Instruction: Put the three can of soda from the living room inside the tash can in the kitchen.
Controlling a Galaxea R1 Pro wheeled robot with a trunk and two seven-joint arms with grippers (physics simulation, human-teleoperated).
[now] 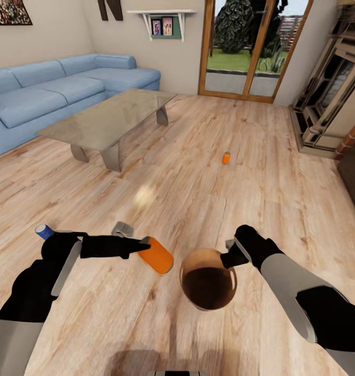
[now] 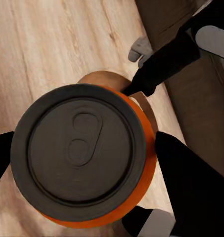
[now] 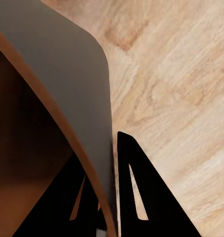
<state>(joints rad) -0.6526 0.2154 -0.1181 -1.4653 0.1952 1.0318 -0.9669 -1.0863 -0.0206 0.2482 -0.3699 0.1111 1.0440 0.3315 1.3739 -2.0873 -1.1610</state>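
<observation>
In the living room, our left gripper pinched an orange can, tilted just beside the rim of the wooden bin, which our right gripper clamped by its wall, one finger inside. A blue can lay near our left arm; another orange can stood well apart on open floor, to the right of the low table.

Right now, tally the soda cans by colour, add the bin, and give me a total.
Orange cans: 2, one held in the left gripper as orange can, one standing on the floor farther off
Blue cans: 1, blue can by the left arm
Bins: 1, wooden bin gripped at its rim by the right gripper
Total: 4
</observation>
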